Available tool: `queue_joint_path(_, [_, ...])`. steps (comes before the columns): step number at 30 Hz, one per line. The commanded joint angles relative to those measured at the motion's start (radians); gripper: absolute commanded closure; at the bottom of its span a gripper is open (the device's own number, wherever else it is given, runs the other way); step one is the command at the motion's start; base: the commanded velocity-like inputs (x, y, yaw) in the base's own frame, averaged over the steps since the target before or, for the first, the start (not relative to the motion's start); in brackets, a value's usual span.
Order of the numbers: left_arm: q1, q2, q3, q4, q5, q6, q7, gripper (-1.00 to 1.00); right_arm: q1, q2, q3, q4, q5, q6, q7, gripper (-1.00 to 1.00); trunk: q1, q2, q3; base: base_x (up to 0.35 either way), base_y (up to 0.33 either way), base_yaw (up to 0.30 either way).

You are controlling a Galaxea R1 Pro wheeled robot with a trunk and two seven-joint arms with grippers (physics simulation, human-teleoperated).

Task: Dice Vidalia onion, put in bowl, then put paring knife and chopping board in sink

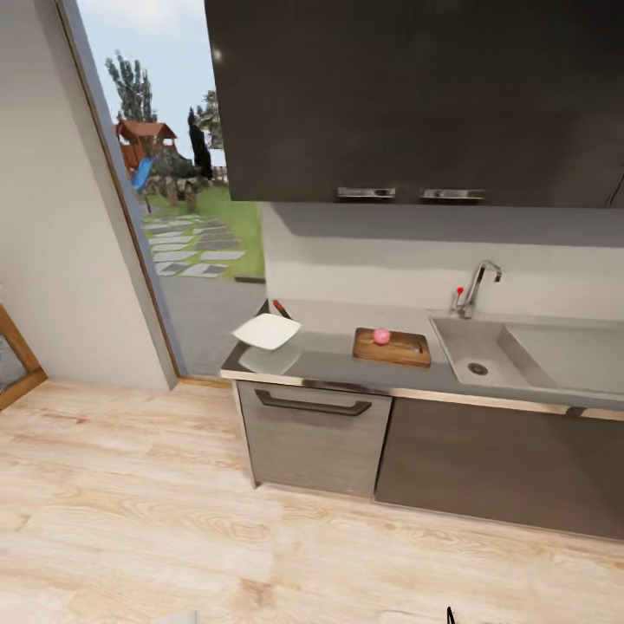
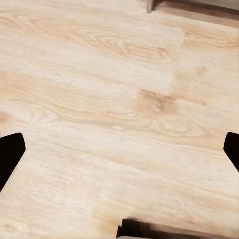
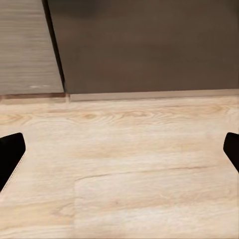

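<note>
Where the wood plank floor meets the dark cabinets, the tabletop runs left to right under a dark wall cupboard; a glass door stands to its left. Sink: basin holds nothing visible, faucet behind it. Chopping board lies left of the sink, long axis left-right, with the pinkish onion on its left half. Bowl, nothing visible in it, sits at the tabletop's left end; paring knife just behind it, pointing direction unclear. Left tool and right tool hang over floor, fingers spread wide, holding nothing.
</note>
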Motion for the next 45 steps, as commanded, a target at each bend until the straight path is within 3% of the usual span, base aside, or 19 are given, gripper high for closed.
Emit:
queue_joint_path(1, [-0.001,0.0,-0.009,0.004,0.006,-0.005,0.001,-1.0,-0.001,0.0,0.002,0.001,0.002,-0.003,-0.005,-1.0,0.001,-0.002,-0.002,0.0,0.29,0.002])
queue_joint_path(34, [-0.002,0.0,-0.009,0.004,0.006,-0.004,0.001,-1.0,-0.001,-0.002,0.002,0.001,0.002,-0.001,-0.006,-1.0,0.001,-0.002,-0.002,0.0,0.29,0.0])
queue_joint_path(45, [-0.002,0.0,-0.009,0.004,0.006,-0.004,0.001,-1.0,-0.001,-0.002,0.002,0.001,0.002,0.0,-0.006,-1.0,0.001,-0.002,-0.002,0.133,0.254,0.0])
